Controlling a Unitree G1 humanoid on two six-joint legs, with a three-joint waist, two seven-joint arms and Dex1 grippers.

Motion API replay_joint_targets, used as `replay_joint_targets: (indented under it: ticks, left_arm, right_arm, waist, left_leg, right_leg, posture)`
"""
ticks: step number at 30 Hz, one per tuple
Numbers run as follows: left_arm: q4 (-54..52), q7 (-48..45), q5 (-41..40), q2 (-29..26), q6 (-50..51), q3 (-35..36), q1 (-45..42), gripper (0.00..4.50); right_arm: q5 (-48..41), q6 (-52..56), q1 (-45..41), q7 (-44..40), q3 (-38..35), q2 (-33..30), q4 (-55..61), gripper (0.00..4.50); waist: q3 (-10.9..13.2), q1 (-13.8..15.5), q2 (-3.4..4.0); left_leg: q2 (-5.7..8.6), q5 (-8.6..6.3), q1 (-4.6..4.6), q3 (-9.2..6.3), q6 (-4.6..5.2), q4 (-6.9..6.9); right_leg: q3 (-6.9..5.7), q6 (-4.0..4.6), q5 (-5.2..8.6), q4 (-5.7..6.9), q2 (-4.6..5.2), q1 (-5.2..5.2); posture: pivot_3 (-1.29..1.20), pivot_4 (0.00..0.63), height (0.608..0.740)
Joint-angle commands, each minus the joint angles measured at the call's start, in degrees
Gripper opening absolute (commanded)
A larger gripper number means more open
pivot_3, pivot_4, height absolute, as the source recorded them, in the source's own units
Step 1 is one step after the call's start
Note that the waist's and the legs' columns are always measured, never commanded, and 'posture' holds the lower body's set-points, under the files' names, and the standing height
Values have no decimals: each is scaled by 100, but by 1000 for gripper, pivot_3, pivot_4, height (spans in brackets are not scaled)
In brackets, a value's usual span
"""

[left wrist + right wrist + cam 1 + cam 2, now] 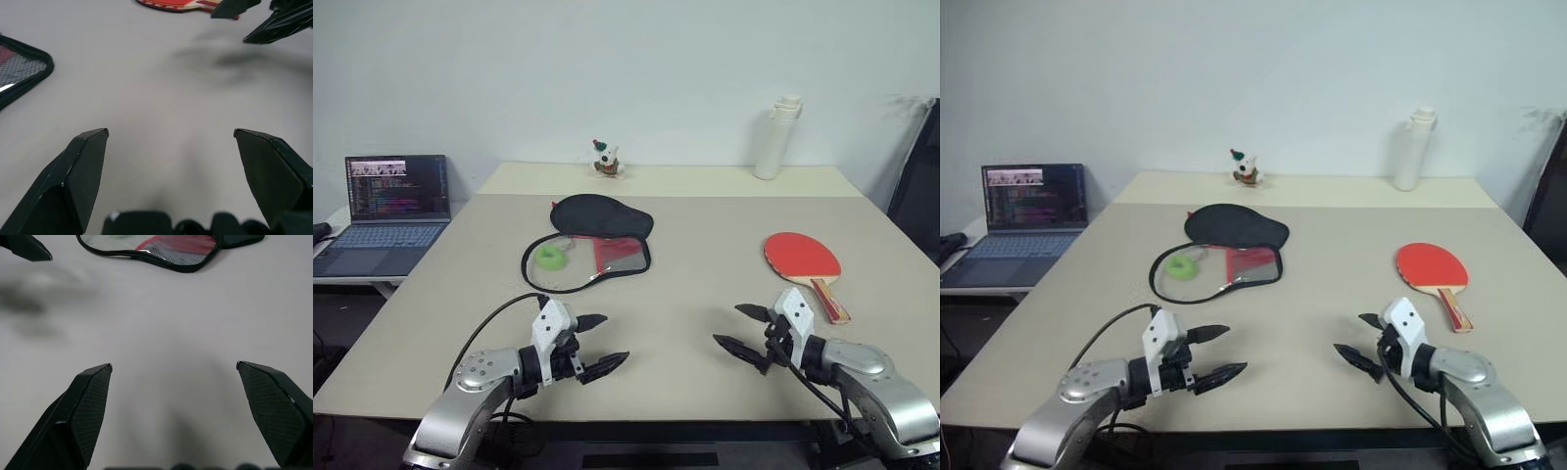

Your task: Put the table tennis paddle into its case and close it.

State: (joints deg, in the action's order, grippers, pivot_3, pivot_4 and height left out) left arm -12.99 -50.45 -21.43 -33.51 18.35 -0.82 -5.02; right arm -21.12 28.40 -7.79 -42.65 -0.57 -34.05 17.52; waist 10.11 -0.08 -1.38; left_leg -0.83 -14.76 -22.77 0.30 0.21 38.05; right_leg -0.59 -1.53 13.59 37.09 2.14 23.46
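The table tennis paddle (pixel 802 258) lies flat on the right side of the table, red face up, its wooden handle (pixel 830 301) pointing toward me. The case (pixel 590 241) lies unzipped at centre-left, its black lid folded back and the red and mesh inside showing, with a small green ring (pixel 549 257) in it. My left gripper (pixel 607 343) hovers open over the near left of the table, short of the case. On the near right hovers my right gripper (pixel 736 328), also open, with the paddle's handle just beyond it. Neither holds anything.
An open laptop (pixel 389 208) sits on a side desk to the left. A small plush toy (pixel 605 160) and a white bottle (pixel 775 138) stand on the far table (pixel 705 294). A black cable (pixel 494 318) loops by my left arm. A dark chair (pixel 918 186) stands at the right.
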Motion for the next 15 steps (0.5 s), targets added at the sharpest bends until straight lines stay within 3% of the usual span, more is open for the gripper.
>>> replay_joint_targets:
  ticks: [1, 8, 15]
  left_arm:
    - [328, 48, 170, 119, -440, 20, -292, 4500]
    - [1031, 146, 201, 276, -697, 239, -1044, 4500]
    - [2361, -76, 487, -136, -1039, 362, -2076, 4500]
  right_arm:
    - [-57, -19, -177, -18, -217, -137, 125, 4478]
    - [-137, 169, -287, 59, -312, -302, 394, 4478]
    - [-223, 284, -716, 195, -214, -110, 426, 4478]
  waist:
    - [0, 4, 0]
    - [0, 7, -1]
    - [0, -18, -2]
  left_leg:
    - [0, 0, -1, 0, 0, 1]
    - [1, 0, -2, 0, 0, 3]
    - [1, 1, 4, 3, 1, 4]
  right_leg:
    - [-1, 0, 0, 0, 0, 0]
    - [-1, 2, -3, -1, 0, -2]
    - [-1, -4, -3, 2, -4, -5]
  posture:
    - [0, 150, 740]
    - [0, 150, 740]
    - [0, 150, 740]
